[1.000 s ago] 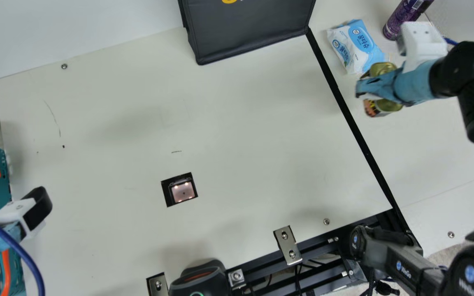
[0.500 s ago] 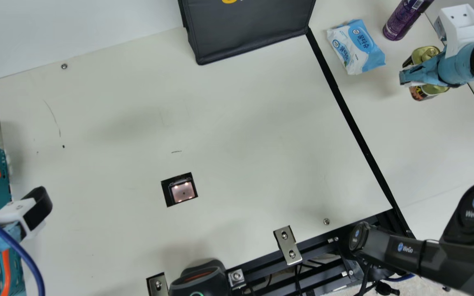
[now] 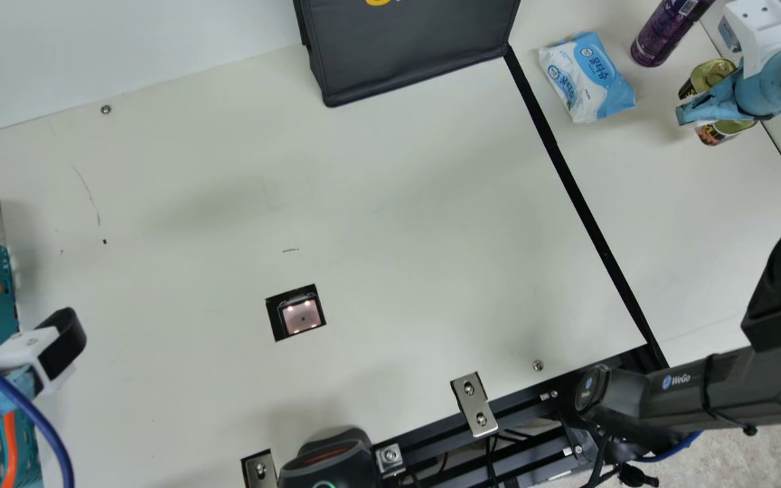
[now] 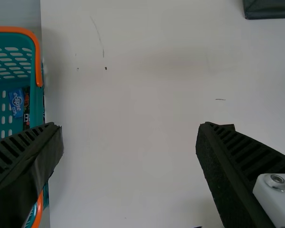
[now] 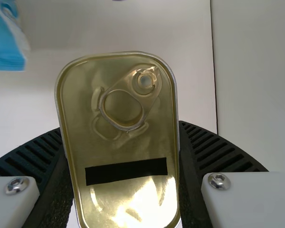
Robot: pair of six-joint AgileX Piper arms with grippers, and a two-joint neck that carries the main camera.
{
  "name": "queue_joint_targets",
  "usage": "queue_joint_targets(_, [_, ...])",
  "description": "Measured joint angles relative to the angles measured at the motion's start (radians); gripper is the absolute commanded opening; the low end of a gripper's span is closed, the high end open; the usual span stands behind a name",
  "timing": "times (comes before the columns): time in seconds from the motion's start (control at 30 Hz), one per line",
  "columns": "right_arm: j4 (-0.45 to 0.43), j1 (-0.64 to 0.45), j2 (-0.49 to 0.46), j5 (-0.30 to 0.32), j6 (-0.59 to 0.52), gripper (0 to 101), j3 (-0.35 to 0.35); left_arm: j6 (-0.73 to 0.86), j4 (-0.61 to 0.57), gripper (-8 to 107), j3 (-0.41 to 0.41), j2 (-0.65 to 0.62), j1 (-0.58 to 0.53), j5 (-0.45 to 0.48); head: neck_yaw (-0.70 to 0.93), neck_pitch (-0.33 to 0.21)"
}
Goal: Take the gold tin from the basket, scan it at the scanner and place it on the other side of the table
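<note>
gold tin (image 5: 76,142), out of the basket (image 4: 36,107), gripped in right tool (image 5: 121,127) at two o'clock; scan presumably done, placing remains

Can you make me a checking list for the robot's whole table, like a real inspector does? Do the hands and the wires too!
Surface: cream table with a black strip, a few thin lines and dark specks.
Job's things: gold tin gripped beyond the strip; can't tell if it touches the table. Dark square window with small lights. Teal basket at the left edge, packets inside.
Clutter: blue-and-white packet, purple can, black bag.
Left hand: open, holding nothing.
Right hand: closed on the tin.
Cables: blue cable by the left arm; more near the right arm.
Surroundings: speckled floor past the near edge.
</note>
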Motion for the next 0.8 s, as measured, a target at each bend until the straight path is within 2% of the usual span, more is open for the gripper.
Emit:
queue_joint_targets(0.47, [0.055,-0.052,0.109,-0.080,-0.118,0,-0.014,0.000,0.000,90,0.000,0.000,0.000,0.000,0.000,0.000])
queue_joint_targets(0.8, [0.089,-0.067,0.146,-0.086,-0.142,33,-0.028,0.000,0.000,90,0.000,0.000,0.000,0.000,0.000,0.000])
